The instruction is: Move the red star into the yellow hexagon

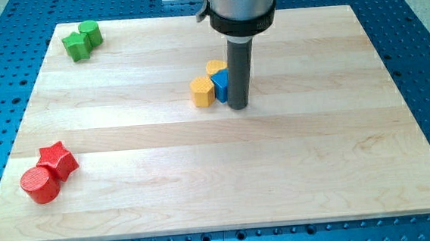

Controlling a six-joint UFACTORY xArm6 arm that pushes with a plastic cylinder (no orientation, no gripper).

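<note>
Rod [236,73] hides pt of blue block [220,85]; its shape unclear.

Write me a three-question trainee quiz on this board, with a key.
1. True or false: my tip rests against the red star.
2. Which block touches the red star? A) green cylinder B) red cylinder C) blue block
3. Fill in: the yellow hexagon sits at the view's ____ of the blue block.

Key
1. False: my tip stands by the blue block near the board's middle, far from the star.
2. B
3. left
</note>
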